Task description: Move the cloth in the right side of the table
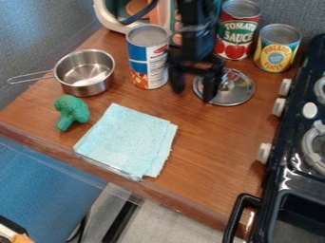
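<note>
Folded light-blue square cloth (130,140): flat on brown wooden tabletop (213,137), well left of black stove (296,178); ungrasped, entire rightward transfer outstanding. Black two-finger gripper (194,88): released, empty, left of stove.

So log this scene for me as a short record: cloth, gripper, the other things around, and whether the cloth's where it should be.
Cloth: light blue, folded flat, near the table's front edge
Gripper: open, empty, by the metal lid
Left side: metal pot, green toy broccoli
Behind cloth: blue-and-white can
Back right: red-and-green can, yellow can
Right edge: black stove
Status: cloth not yet on the right side
</note>
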`<state>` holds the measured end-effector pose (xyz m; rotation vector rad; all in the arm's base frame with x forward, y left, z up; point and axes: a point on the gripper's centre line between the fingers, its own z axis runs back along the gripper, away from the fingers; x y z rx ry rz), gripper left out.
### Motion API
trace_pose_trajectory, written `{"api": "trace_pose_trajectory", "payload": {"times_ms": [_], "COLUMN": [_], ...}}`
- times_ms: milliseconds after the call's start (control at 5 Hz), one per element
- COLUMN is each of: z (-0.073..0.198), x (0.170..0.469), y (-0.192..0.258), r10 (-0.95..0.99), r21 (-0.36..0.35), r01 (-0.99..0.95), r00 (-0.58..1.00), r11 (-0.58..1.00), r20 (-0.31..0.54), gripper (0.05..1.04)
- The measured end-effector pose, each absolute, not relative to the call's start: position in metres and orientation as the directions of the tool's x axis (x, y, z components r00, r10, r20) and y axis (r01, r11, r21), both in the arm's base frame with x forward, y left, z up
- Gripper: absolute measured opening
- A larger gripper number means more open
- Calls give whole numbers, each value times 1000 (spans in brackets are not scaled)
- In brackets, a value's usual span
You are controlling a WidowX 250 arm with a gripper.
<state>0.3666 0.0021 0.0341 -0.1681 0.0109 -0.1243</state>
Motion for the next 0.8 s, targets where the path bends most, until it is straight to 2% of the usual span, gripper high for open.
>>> {"api": "trace_pose_trajectory", "payload": {"times_ms": [200,600,800], "z": [32,55,61], "x": [339,299,286], "y": [21,5,7], "r10": [-175,-316,-323], "r21": [-167,-77,-17], "r01": [180,331,333], "r00": [984,935,924], "r11": [969,940,943], "r20": [42,163,204], "gripper": [1001,1000,1000]}}
